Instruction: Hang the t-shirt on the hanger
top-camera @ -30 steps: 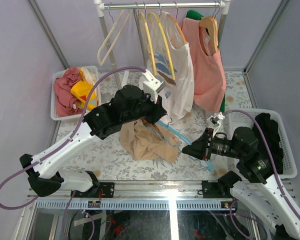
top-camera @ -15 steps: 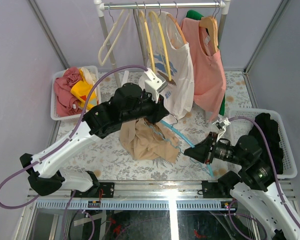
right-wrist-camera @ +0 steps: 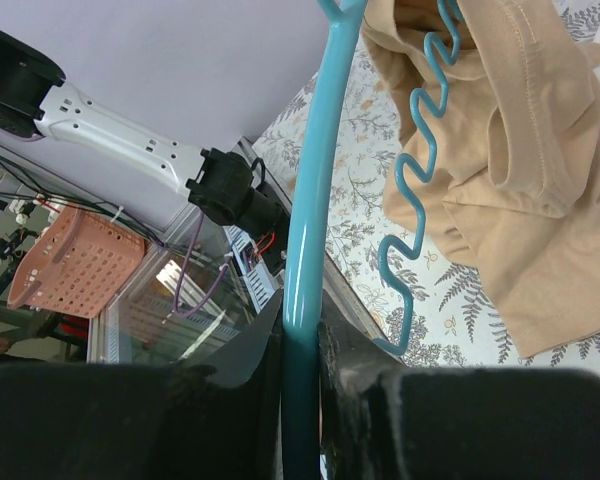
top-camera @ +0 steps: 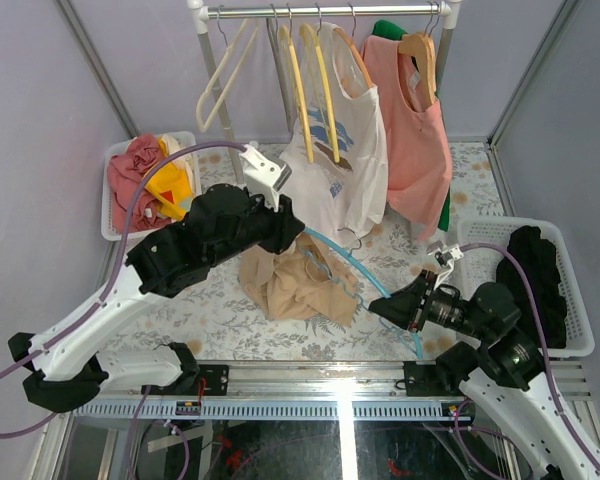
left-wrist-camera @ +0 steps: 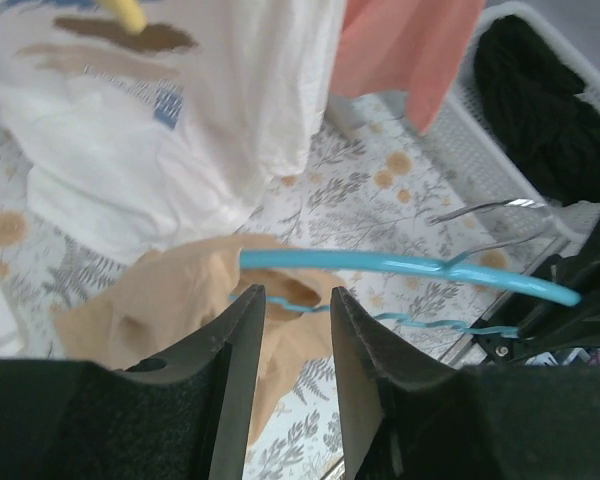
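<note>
The tan t-shirt (top-camera: 295, 285) hangs from the hanger's left end above the floral table. The light-blue hanger (top-camera: 355, 268) runs from the shirt's top edge down to the right, its far end held up inside the shirt. My right gripper (top-camera: 382, 305) is shut on the hanger's lower arm (right-wrist-camera: 302, 300); the wavy bar (right-wrist-camera: 420, 180) and t-shirt (right-wrist-camera: 520, 200) show beyond it. My left gripper (top-camera: 296, 232) hovers above the shirt's upper edge, open and empty (left-wrist-camera: 298, 310). Below it I see the t-shirt (left-wrist-camera: 170, 295), the hanger (left-wrist-camera: 400, 265) and its silver hook (left-wrist-camera: 490, 212).
A clothes rack (top-camera: 320, 12) at the back holds cream hangers (top-camera: 220, 75), yellow hangers (top-camera: 315, 90), a white printed shirt (top-camera: 345, 170) and a salmon-pink top (top-camera: 415, 130). A white basket (top-camera: 115, 200) of clothes stands at left. A white basket (top-camera: 575, 300) with black clothes stands at right.
My left arm has pulled back to the left and up, off the shirt, jaws now open. The shirt has settled lower. My right gripper still holds the hanger, shifted slightly.
</note>
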Motion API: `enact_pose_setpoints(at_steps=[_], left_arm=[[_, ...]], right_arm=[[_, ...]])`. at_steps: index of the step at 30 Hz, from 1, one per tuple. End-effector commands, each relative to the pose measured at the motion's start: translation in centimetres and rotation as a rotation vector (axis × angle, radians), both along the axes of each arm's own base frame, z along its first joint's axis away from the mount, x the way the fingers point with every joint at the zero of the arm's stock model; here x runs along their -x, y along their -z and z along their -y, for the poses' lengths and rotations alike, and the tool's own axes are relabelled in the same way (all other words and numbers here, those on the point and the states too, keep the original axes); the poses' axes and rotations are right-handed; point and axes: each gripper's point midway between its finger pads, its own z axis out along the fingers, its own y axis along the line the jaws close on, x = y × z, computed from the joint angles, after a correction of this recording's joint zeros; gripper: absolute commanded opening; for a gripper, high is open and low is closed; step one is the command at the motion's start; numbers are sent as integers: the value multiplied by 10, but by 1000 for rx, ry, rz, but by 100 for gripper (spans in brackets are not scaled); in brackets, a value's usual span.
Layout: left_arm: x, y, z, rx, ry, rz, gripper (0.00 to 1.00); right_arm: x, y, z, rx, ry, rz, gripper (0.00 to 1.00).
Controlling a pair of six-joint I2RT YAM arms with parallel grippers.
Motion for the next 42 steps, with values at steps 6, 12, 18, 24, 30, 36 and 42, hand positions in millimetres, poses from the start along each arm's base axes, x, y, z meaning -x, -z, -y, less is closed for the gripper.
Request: enact_pose_setpoints(at_steps=[6,12,18,24,30,36,42], left_arm=[[0,43,-75,-43,-341,-75,36],[15,79,-80,-8,-319,-118,43],[25,125,-83,48,-317,-157,48],[19,160,-75,60,-321,-159,53],[-8,164,-78,127,-478,-117,56],[-26,179,-66,95,-503,-81,59],[-34,193,-72,47,-569,-82,52]], right_arm=[[8,-40,6,-79,3,157,0],[13,-48,9,-97,4,191,0],[14,-54,10,-90,-3,205,0],[16,-58,11,-96,-4,210,0],[16,-57,12,-104,5,203,0],[19,-60,14,-88,4,208,0],[22,-58,18,-87,14,214,0]])
